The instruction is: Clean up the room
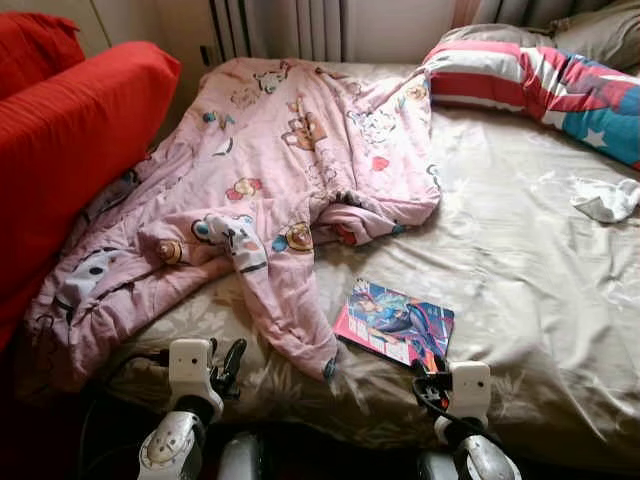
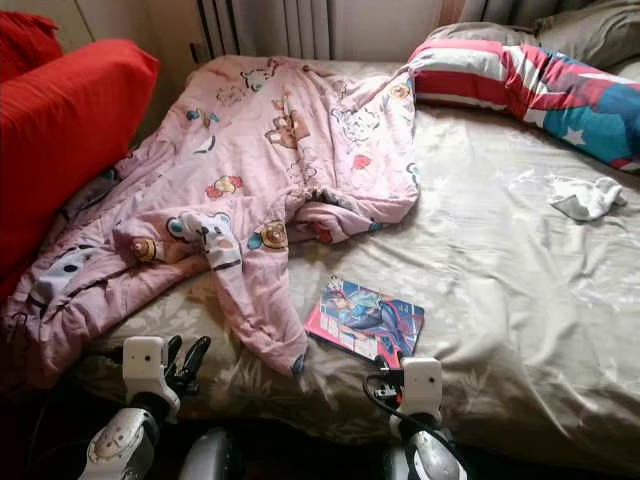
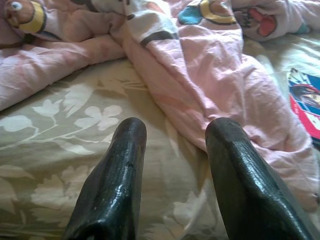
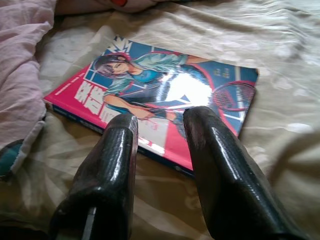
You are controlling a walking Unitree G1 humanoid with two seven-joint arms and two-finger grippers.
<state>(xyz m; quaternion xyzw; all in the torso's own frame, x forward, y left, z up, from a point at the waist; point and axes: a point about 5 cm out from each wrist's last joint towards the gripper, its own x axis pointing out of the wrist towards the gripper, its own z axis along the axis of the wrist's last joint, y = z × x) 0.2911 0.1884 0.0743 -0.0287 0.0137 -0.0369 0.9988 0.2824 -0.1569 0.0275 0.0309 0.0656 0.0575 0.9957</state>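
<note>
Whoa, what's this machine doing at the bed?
The robot stands at the foot of an untidy bed, holding nothing yet. Its right gripper, open, points at a comic book lying flat on the sheet. Its left gripper, also open, hovers near a rumpled pink blanket. A white sock lies further up, near a striped pillow.

A home bedroom: a bed [image 1: 520, 300] with rumpled beige sheets, a pink cartoon quilt [image 1: 290, 170] at upper left, a striped pillow [image 1: 540, 85] at upper right.
</note>
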